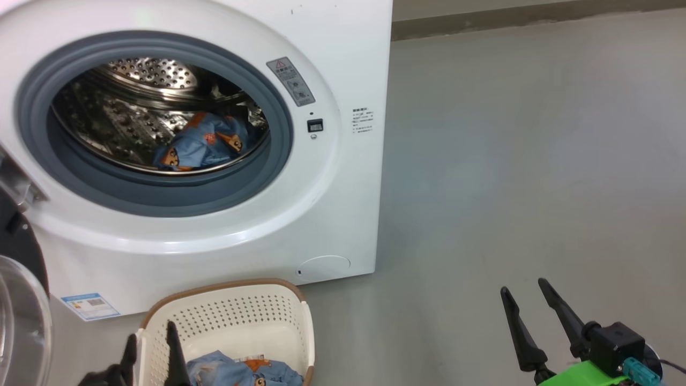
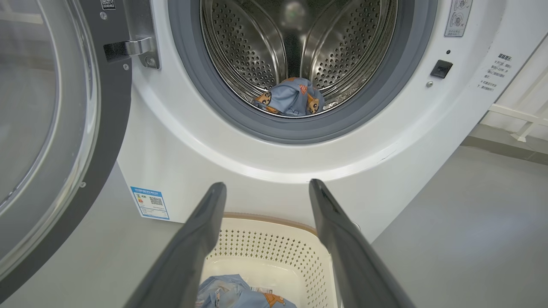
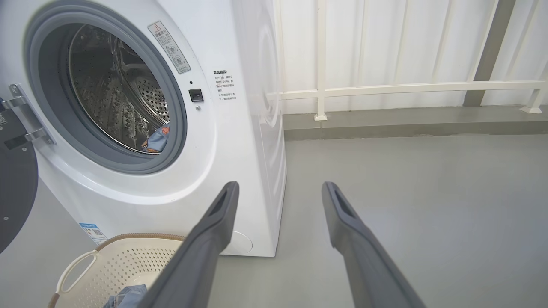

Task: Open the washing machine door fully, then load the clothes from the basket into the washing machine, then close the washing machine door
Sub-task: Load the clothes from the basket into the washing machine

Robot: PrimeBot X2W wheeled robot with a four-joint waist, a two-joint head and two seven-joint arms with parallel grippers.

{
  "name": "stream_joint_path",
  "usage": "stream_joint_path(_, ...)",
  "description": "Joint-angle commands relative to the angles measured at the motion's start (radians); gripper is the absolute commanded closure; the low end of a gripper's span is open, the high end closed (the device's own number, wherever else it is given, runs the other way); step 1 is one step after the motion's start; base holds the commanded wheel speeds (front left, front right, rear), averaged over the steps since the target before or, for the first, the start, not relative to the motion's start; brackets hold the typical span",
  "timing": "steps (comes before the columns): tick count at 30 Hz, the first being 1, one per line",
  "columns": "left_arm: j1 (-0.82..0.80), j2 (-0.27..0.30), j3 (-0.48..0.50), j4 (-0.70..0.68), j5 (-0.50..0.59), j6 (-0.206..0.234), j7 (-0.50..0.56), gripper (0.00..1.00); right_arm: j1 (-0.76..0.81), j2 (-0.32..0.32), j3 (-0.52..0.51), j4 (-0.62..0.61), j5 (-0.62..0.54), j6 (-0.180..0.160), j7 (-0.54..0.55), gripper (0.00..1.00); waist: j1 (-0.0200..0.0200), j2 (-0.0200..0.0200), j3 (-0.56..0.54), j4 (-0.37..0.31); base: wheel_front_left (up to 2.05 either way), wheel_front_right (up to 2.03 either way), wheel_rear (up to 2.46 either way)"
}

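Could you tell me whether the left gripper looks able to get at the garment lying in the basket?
Probably yes: the left gripper hangs open just above the basket, and nothing covers the garment inside.

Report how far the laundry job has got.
Done: the washing machine door stands wide open, and one blue garment lies in the drum. In hand: nothing; the left gripper hangs open above the basket. Left: the garment in the basket, then closing the door.

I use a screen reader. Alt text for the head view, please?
A white washing machine with its door open has blue clothes in the drum. Below, a cream basket holds more; the left gripper and right gripper are open.
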Motion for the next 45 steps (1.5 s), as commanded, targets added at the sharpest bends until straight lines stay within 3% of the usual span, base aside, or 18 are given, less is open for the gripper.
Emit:
stream_joint_path(1, 0.001, 0.018, 0.017, -0.038, -0.003, 0.011, -0.009, 0.0, 0.004, -0.01, 0.021, -0.018, -0.012, 0.002, -0.005, 0.0, 0.0001, 0.0, -0.011, 0.014, 0.0, 0.0, 0.0)
stream_joint_path(9, 0.057, 0.018, -0.005, -0.086, 0.0, 0.034, -0.009, 0.0, 0.016, -0.018, 0.027, -0.016, -0.01, 0.002, -0.005, 0.0, 0.0001, 0.0, -0.034, 0.053, 0.0, 0.0, 0.0)
stream_joint_path(45, 0.101, 0.024, -0.005, -0.131, 0.012, 0.043, -0.008, 0.0, 0.017, 0.005, 0.024, 0.006, -0.004, 0.002, -0.005, 0.0, 0.0001, 0.0, -0.028, 0.131, 0.0, 0.0, 0.0)
